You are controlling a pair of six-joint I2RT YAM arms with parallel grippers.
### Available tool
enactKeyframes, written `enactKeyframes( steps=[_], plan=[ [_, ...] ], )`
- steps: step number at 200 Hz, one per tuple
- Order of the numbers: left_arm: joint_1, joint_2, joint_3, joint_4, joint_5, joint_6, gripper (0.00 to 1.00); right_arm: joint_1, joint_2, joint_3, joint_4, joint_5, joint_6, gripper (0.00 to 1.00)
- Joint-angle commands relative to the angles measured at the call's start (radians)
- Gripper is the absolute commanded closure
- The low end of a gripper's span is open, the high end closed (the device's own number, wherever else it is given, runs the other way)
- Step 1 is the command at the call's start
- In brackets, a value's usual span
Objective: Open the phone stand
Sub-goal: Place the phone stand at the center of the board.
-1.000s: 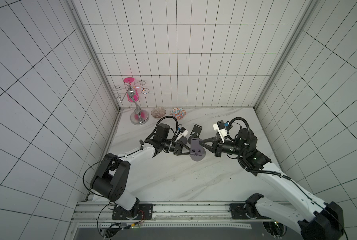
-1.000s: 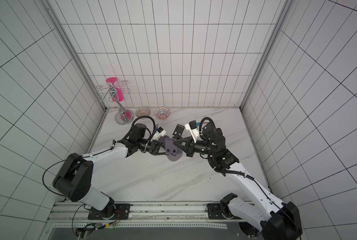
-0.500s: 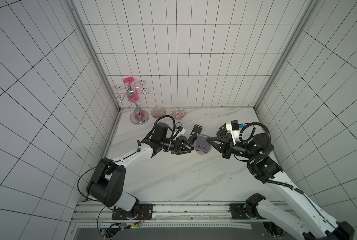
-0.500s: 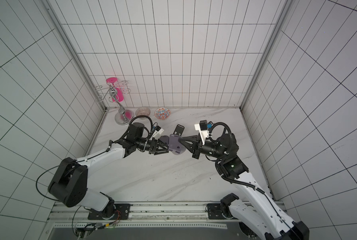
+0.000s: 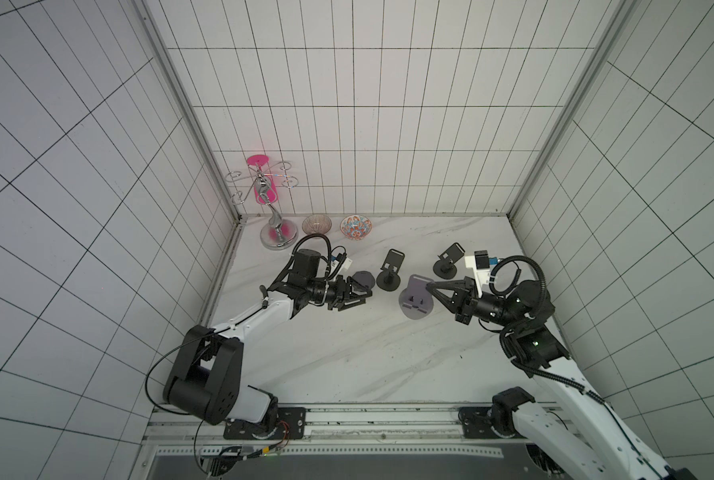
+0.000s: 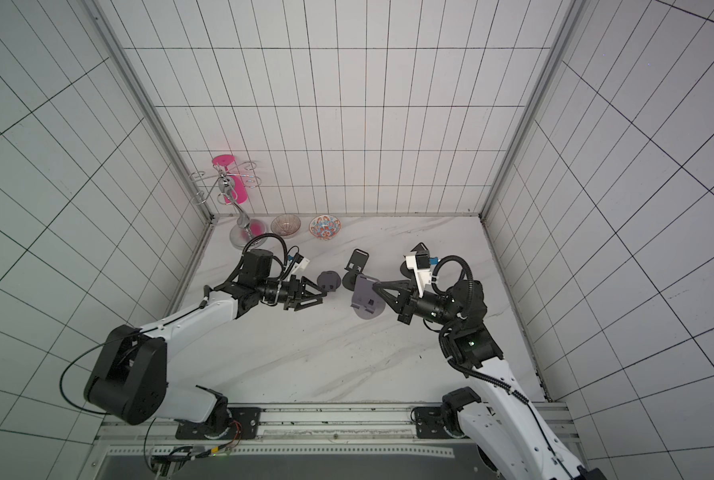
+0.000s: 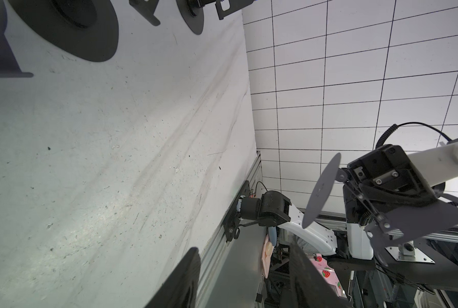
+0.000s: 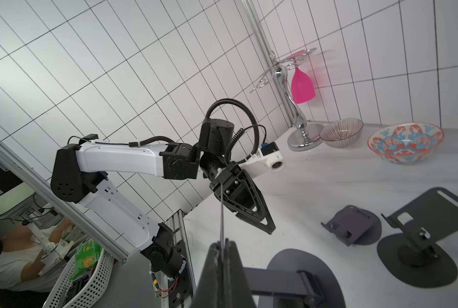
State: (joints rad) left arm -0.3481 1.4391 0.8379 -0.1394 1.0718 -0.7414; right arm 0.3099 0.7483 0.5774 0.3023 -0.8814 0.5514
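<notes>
the right gripper [image 5: 429, 286] is pinched fully closed on the thin upper plate of the purple-grey phone stand [image 5: 414, 305], holding it up off the marble table [image 5: 347, 353] near the middle, a little to the robot's right; the right wrist view shows the plate edge-on, squeezed between the two dark fingers [image 8: 212, 269], with the stand's round base below them. seen from the left wrist, the round base [image 7: 323, 192] and the plate stand at a wide angle to each other, so the stand is unfolded. the left gripper [image 5: 365, 296] hangs about half open and empty, pointing at the held stand but well apart from it, and in both top views nothing lies between its fingers [image 6: 316, 290]. just behind the left gripper a small grey stand [image 5: 363, 279] sits on the table, and two black stands [image 5: 390, 274] are upright further back, one of them close behind the right wrist. two bowls [image 5: 355, 227] and a glass rack [image 5: 278, 239] with a pink glass are at the back wall
</notes>
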Motion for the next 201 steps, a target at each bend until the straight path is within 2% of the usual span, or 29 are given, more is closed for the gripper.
enactKeyframes(
  steps=[1,27,67,92,165,187,201],
  plan=[
    [0.008,-0.038,-0.011,0.015,-0.001,0.012,0.45,-0.038,-0.018,-0.069,-0.014,-0.006,0.014,1.0],
    [0.008,-0.04,-0.016,0.017,0.003,0.022,0.45,-0.086,0.018,-0.145,0.038,0.015,0.031,1.0],
    [0.013,-0.046,-0.016,0.023,0.018,0.031,0.45,-0.162,0.194,-0.229,0.254,-0.003,0.066,1.0],
    [0.022,-0.051,-0.016,0.023,0.027,0.038,0.45,-0.184,0.32,-0.221,0.327,0.01,0.032,1.0],
    [0.043,-0.014,0.006,0.035,0.05,0.05,0.45,-0.201,0.778,-0.15,0.696,-0.014,0.085,1.0],
    [0.047,-0.014,0.005,0.036,0.051,0.05,0.45,-0.202,0.824,-0.136,0.713,-0.015,0.085,1.0],
    [0.049,-0.01,0.004,0.039,0.05,0.051,0.45,-0.202,0.818,-0.124,0.648,0.003,0.052,1.0]
  ],
)
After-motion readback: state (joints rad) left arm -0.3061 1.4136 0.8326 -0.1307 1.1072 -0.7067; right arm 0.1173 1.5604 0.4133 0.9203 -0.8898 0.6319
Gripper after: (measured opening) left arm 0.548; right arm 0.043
